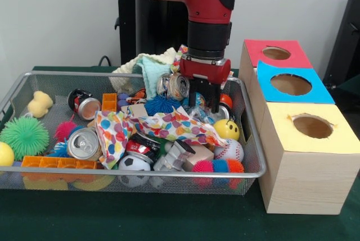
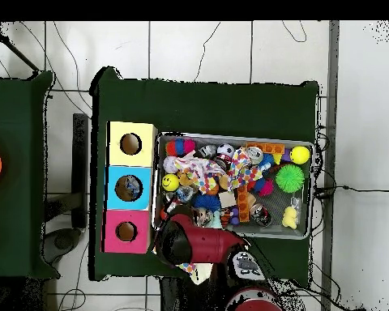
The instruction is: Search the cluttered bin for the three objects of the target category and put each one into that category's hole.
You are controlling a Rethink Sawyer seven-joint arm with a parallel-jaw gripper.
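Note:
A wire mesh bin (image 1: pixel 252 140) holds mixed clutter. My gripper (image 1: pixel 206 98) hangs at its back right corner, open, with both black fingers dipped among the items. A crushed silver can (image 1: pixel 174 86) lies just left of the fingers. Other cans (image 1: pixel 84 142) (image 1: pixel 86 106) lie further left. A yellow smiley ball (image 1: pixel 227 129) and a baseball sit at the front right, a small soccer ball at the front middle. A dotted cloth (image 1: pixel 169 124) drapes across the middle. In the overhead view the red arm (image 2: pixel 194 243) hides the gripper.
Three boxes stand beside the bin, each with a round hole: red (image 1: pixel 276 53), blue (image 1: pixel 291 84), yellow (image 1: pixel 313 126). A green spiky ball (image 1: pixel 24 136), a yellow duck (image 1: pixel 40 104), orange blocks (image 1: pixel 59 163) and folded cloths (image 1: pixel 149 67) fill the rest of the bin.

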